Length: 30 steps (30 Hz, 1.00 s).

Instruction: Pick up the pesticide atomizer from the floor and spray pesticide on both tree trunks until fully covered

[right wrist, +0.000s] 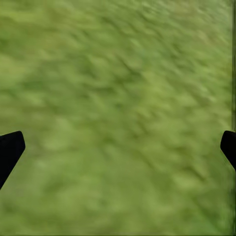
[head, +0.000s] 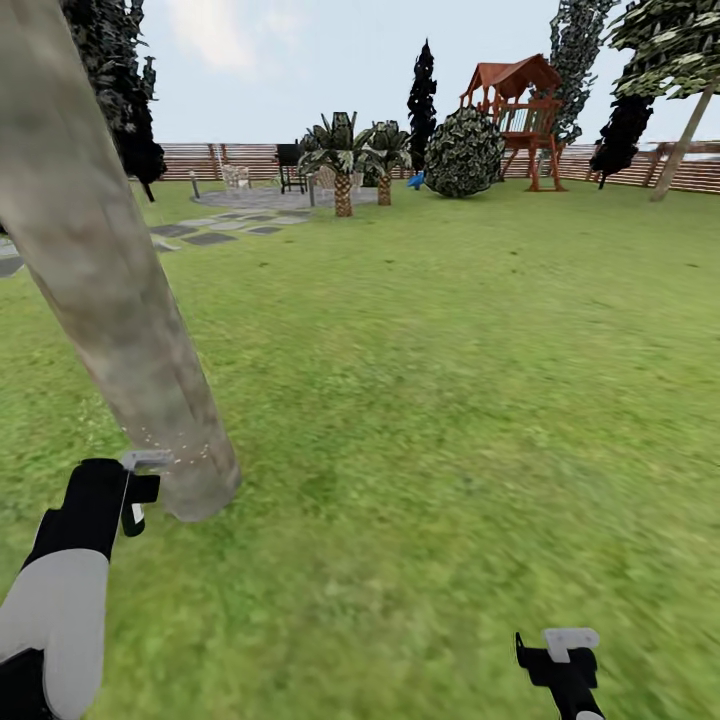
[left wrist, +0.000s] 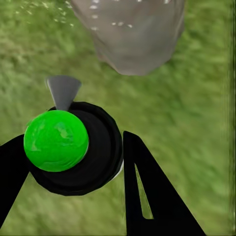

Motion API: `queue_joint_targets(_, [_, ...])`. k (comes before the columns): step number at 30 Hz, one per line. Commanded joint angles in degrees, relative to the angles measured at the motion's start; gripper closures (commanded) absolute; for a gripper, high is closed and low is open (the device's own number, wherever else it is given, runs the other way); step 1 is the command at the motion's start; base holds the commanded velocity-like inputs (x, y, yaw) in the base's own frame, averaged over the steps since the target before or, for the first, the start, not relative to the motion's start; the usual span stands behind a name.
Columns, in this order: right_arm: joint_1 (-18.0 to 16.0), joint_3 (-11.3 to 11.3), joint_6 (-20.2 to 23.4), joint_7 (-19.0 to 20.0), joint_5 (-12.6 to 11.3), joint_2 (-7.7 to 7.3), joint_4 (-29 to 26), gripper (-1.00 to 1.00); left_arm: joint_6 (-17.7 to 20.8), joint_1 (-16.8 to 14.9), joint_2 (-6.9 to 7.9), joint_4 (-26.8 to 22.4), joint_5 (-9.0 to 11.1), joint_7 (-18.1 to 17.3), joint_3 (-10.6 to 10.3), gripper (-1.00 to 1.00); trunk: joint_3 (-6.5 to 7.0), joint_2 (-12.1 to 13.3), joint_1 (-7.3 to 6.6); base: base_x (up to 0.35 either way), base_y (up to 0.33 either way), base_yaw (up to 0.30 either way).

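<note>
trunk (head: 110, 300) left, playset (head: 520, 115) far right

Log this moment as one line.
left gripper: shut on atomizer | nozzle toward tree trunk base | white specks there | right gripper: open over grass

Fenced garden: lawn (head: 450, 350), wood fence (head: 610, 168), play tower (head: 520, 110), palms (head: 343, 160).

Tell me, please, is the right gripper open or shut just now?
Open. In the right wrist view, the right gripper has its two black fingertips at opposite edges, with only blurred grass between them.
</note>
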Motion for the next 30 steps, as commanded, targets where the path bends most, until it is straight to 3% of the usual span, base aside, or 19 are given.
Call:
queue_joint_targets(1, [-0.03,0.5,-0.13,-0.1,-0.5,0.0,0.02,-1.0,0.13,-0.04,-0.03,-0.1,-0.62,-0.57,0.14,1.0,-0.05,-0.02,-0.01,0.015,-0.267,0.0])
queue_joint_targets(18, [-0.02,0.5,-0.14,-0.1,-0.56,0.0,0.02,-1.0,0.16,-0.11,-0.03,-0.1,-0.71,-0.55,0.24,1.0,-0.05,-0.02,-0.01,0.05,-0.274,0.004])
queue_joint_targets(30, [-0.03,0.5,-0.14,-0.1,-0.57,0.09,0.02,-1.0,0.07,-0.01,0.07,0.69,-0.8,-0.01,0.31,1.0,-0.05,-0.02,-0.01,0.153,-0.257,0.253])
